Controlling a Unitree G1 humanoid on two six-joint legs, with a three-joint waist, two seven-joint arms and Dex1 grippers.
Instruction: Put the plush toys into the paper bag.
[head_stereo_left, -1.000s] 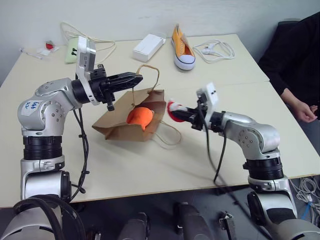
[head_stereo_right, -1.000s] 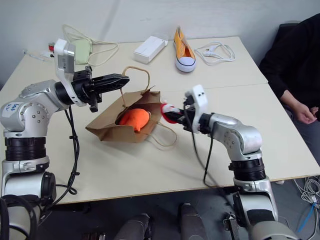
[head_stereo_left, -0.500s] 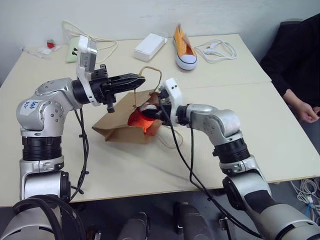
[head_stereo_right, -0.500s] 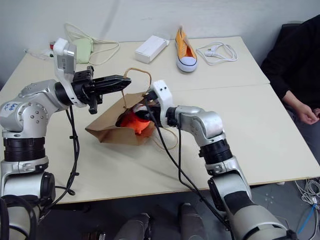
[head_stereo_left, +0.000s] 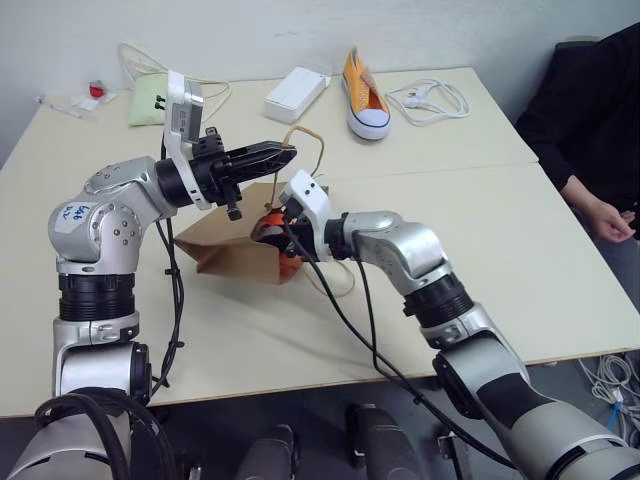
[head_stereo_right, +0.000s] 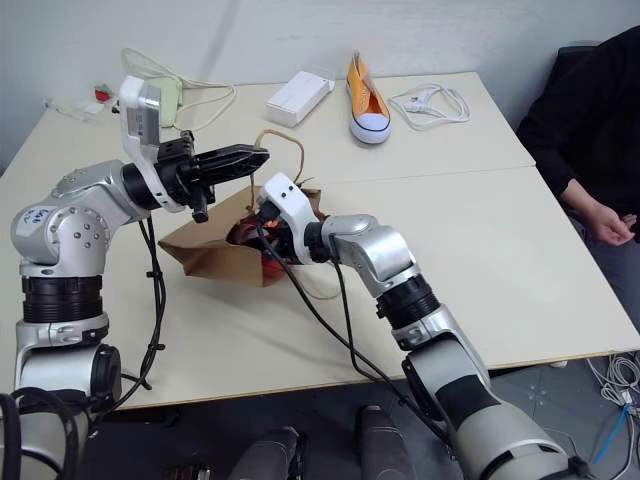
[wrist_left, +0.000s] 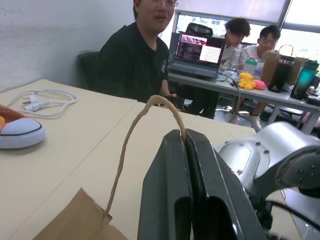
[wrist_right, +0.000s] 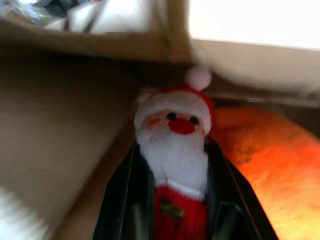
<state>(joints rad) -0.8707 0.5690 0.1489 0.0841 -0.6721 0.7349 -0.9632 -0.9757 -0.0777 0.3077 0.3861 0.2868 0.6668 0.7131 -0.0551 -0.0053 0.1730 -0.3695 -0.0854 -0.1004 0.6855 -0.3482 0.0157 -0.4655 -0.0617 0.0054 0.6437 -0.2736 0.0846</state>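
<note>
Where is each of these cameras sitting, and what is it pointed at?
Two head views: up on the robot's head, looking down at the table, both arms, the paper bag.
Left wrist view: behind the left pincer, shut on the bag's handle, facing a seated person.
Right wrist view: behind the right pincer, inside the bag, holding the red-and-white toy beside the orange toy.
Shared: head and left wrist views both show the handle and sneaker.

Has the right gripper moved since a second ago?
Yes. The right gripper, shut on the Santa toy, went from beside the paper bag into its mouth.
</note>
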